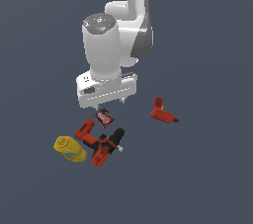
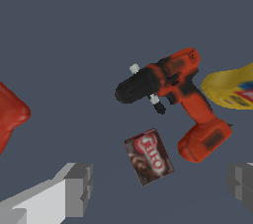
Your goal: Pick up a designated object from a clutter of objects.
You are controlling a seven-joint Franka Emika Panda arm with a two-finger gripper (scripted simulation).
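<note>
Looming closest to the exterior camera, the gripper [image 1: 109, 102] hangs just above the clutter, its fingers [image 2: 79, 188] spread wide apart and closed on nothing. In the wrist view the small brown-red box [image 2: 148, 157] sits between them, lying flat on the floor.

Now by size. Biggest is the power drill [image 1: 101, 143], at roughly five o'clock from the box in the exterior view and just beside it. Then the yellow bottle [image 1: 69, 149], out at eight o'clock, touching or nearly touching the drill. Next the red L-shaped tool [image 1: 162, 111], well apart at three o'clock. Smallest is the box [image 1: 104, 117] itself, and that's the target!

Risk, I'd say: the box lies askew to the fingers, so a close could twist it or catch a corner. Drop off-line and a finger could clip the drill's base.

Hidden: the bottle and L-shaped tool are cut off in the wrist view, one finger barely shows, and the label lettering is blurred.
</note>
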